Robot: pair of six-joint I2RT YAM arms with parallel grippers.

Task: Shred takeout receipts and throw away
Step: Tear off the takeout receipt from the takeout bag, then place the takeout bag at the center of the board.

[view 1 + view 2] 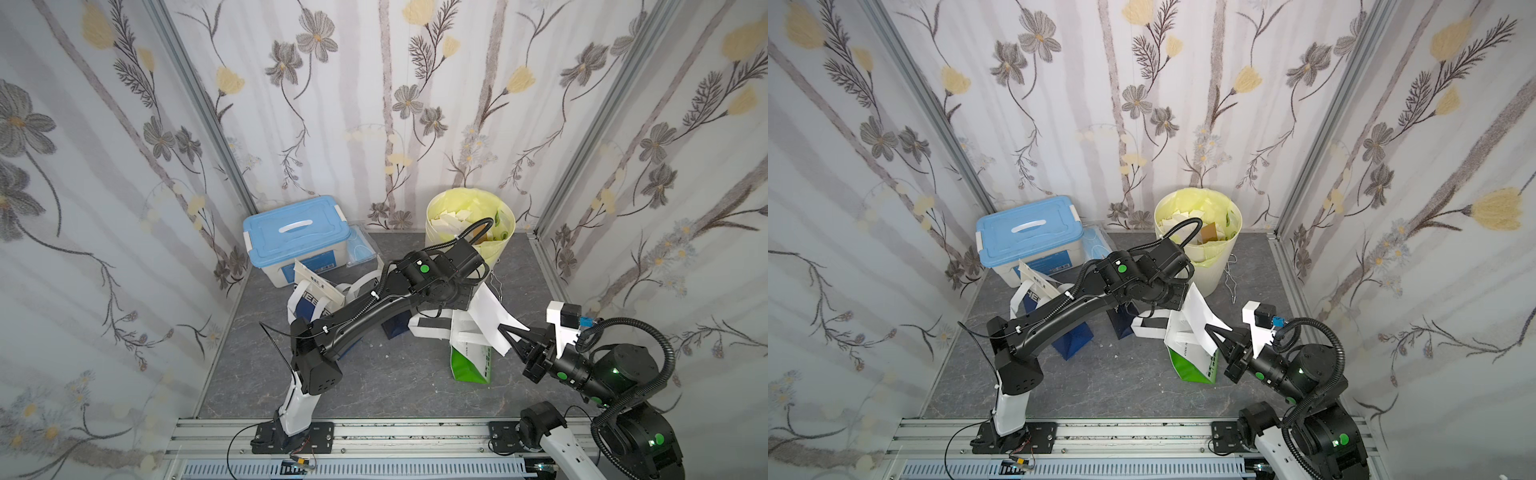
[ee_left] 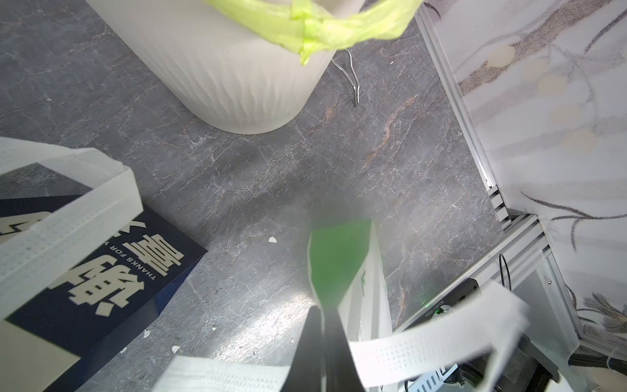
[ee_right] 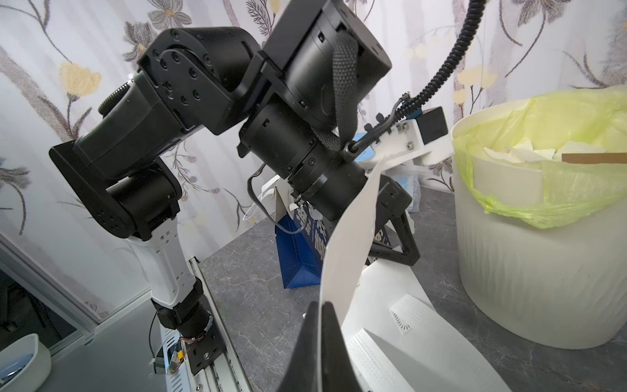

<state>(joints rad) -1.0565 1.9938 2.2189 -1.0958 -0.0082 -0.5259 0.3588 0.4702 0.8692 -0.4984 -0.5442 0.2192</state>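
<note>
- Your right gripper (image 3: 322, 325) has its jaws pinched shut on the lower end of the takeout receipt (image 3: 349, 244). In a top view this gripper (image 1: 510, 337) reaches in from the right side of the surface (image 1: 395, 386).
- From that pinch the plain white receipt curves up and away toward your left gripper (image 3: 402, 237). In both top views its upper end slips out of sight beneath the left wrist.
- Your left gripper (image 2: 324, 310) points downward with its jaws pressed together. You cannot tell from any view whether the sheet is caught between them or only runs alongside.
- The receipt is off the surface, spanning between your two grippers and hanging over the green bag (image 1: 471, 365).
- The green bag stands upright directly below the left jaws, and one white bag handle (image 2: 424, 342) loops close beside them.
- Just to the left of it stands the navy bag (image 2: 112, 281) with pale lettering. The blue bag (image 1: 307, 309) stands further left, partly hidden by your left arm.
- Behind the bags stands the white bin (image 1: 436, 241) with a yellow-green liner (image 3: 576, 190). White paper scraps (image 1: 449, 222) lie inside it.
- A blue-lidded box (image 1: 295, 228) sits in the back left corner.
</note>
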